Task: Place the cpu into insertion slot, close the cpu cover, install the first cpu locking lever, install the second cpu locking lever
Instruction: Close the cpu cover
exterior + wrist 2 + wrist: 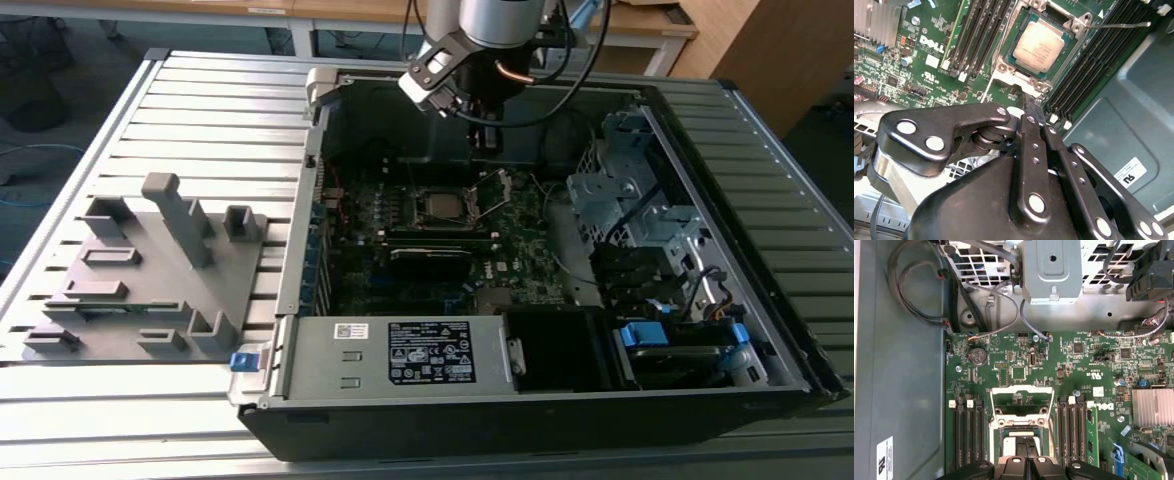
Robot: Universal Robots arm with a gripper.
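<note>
Two banks of long black memory slots flank the insertion slot on the green motherboard, one bank on each side, so you have little room beside it. Past the slot, toward the board's edge, in the first wrist view: a coin battery, then dark cables and a metal drive cage against the case wall. A finned silver heatsink sits beyond one memory bank, near the board's edge. In the exterior view the open computer case lies on a slatted table. A grey fixture stands on the table beside it, toward the exterior view's left, and the power supply runs along the case's near edge. Your gripper hangs just over the slot's rim, with the way down to the socket open. The jaws are together or very nearly so, with nothing between them; you cannot tell whether they touch the rim. The cpu already sits flat and square in the slot, dull silvery-tan top up. The cpu cover is swung open, away from the slot, and green board shows through its cut-out. One thin wire locking lever juts from a corner of the slot across the memory slots.
</note>
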